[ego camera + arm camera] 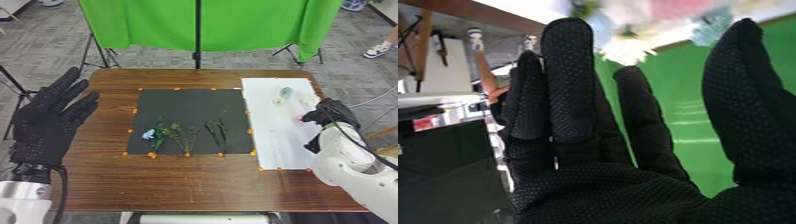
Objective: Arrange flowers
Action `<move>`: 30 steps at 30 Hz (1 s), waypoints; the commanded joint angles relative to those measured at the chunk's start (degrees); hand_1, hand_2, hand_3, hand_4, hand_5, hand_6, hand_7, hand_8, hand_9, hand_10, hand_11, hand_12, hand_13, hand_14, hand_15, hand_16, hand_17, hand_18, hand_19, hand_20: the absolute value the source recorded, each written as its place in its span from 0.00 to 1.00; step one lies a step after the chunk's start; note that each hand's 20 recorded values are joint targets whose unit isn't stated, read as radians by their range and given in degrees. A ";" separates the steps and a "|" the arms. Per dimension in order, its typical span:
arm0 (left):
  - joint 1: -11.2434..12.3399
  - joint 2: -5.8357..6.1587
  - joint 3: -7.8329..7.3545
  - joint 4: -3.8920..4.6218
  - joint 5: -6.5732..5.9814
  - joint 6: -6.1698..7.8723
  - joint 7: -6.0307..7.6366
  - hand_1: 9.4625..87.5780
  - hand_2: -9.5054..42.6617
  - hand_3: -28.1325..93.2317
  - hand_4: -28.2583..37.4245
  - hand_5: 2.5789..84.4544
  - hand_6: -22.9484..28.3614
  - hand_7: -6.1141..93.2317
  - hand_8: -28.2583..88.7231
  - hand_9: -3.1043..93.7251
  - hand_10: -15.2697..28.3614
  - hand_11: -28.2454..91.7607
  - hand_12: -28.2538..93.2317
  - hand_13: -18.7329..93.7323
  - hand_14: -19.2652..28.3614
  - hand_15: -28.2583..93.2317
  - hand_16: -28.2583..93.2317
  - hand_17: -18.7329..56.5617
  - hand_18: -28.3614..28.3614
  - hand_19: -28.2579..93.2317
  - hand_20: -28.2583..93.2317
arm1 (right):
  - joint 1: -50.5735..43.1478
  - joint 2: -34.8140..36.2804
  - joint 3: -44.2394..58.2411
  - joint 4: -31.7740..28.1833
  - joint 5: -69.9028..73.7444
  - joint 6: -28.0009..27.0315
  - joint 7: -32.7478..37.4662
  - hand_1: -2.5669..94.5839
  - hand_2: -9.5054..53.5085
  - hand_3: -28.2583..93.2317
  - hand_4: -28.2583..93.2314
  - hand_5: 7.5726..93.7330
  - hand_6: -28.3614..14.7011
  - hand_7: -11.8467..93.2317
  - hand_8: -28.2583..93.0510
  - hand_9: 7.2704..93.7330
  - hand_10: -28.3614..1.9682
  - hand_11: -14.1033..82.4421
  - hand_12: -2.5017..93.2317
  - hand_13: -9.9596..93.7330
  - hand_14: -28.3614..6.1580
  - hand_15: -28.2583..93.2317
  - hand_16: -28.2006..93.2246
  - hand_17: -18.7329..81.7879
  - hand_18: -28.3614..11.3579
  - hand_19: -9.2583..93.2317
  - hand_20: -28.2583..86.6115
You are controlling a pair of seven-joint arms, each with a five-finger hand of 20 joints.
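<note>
Stems (160,134) laid on dark mat (169,102), brown table (187,187) beneath, green cloth (151,25) beyond — left hand (44,122), right hand (338,113) straight-fingered, unclenched.

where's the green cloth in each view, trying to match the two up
Head view: the green cloth hangs at the top middle, past the far edge of the table.
Right wrist view: it is behind the right hand, showing between the fingers and thumb.
Shared landmark: the white board, on the table's right side in the head view, bordering the cloth beyond the fingers in the wrist view.
</note>
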 commanded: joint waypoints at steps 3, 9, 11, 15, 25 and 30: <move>-0.96 0.48 1.01 1.03 -0.42 -0.65 -0.96 0.14 0.31 0.86 0.00 0.36 0.58 0.20 0.16 0.26 0.72 0.38 0.33 0.30 0.88 0.47 0.24 0.02 0.93 0.58 0.32 | 5.40 -0.68 -8.23 0.93 -3.47 0.64 -0.34 0.39 0.00 0.86 0.00 0.45 0.62 0.24 0.13 0.50 0.34 0.28 0.16 0.70 0.51 0.79 0.30 0.53 0.23 1.00 0.34; -1.69 0.33 1.40 1.32 -0.46 -0.95 -1.89 0.14 0.31 0.86 0.00 0.36 0.58 0.20 0.16 0.26 0.72 0.38 0.33 0.30 0.88 0.48 0.23 0.02 0.93 0.58 0.32 | 8.68 -1.96 -11.41 2.45 -3.42 -0.58 1.07 0.38 0.00 0.86 0.00 0.44 0.62 0.24 0.13 0.53 0.36 0.31 0.17 0.70 0.52 0.81 0.30 0.53 0.23 1.00 0.36; -1.57 0.26 1.23 1.37 -0.44 -1.24 -1.96 0.14 0.31 0.86 0.00 0.36 0.58 0.20 0.16 0.26 0.72 0.38 0.33 0.30 0.88 0.48 0.23 0.03 0.93 0.58 0.32 | 10.02 -2.39 -12.64 3.10 -2.77 -0.86 0.87 0.38 0.00 0.86 0.00 0.43 0.62 0.24 0.13 0.54 0.36 0.33 0.17 0.70 0.52 0.81 0.31 0.54 0.23 1.00 0.37; -2.30 -0.32 1.50 1.57 -0.13 -1.88 -2.77 0.14 0.31 0.86 0.00 0.36 0.58 0.20 0.16 0.26 0.72 0.38 0.33 0.30 0.88 0.49 0.22 0.03 0.94 0.58 0.33 | 11.49 -3.31 -14.36 4.72 -2.02 -2.33 1.10 0.39 0.00 0.86 0.00 0.42 0.62 0.23 0.13 0.56 0.37 0.34 0.17 0.71 0.53 0.82 0.31 0.54 0.23 1.00 0.39; -2.32 -0.27 1.99 1.85 -0.30 -1.67 -2.11 0.14 0.31 0.86 0.00 0.36 0.58 0.20 0.16 0.27 0.73 0.39 0.33 0.31 0.90 0.54 0.22 0.06 0.96 0.64 0.36 | 15.42 -4.37 -23.19 9.28 -6.25 4.43 0.95 0.46 0.00 0.85 0.00 0.63 0.73 0.27 0.12 0.72 0.59 0.33 0.17 0.79 0.62 0.76 0.33 0.58 0.26 1.00 0.40; -2.29 -0.47 2.27 1.85 -0.24 -1.58 -1.90 0.14 0.31 0.86 0.00 0.36 0.58 0.20 0.16 0.27 0.74 0.39 0.33 0.30 0.91 0.55 0.20 0.06 0.96 0.63 0.36 | 18.15 -5.25 -28.39 11.01 -10.70 9.29 1.80 0.57 0.00 0.77 0.00 0.81 0.75 0.28 0.21 0.87 0.72 0.25 0.26 0.85 0.70 0.72 0.36 0.62 0.29 1.00 0.43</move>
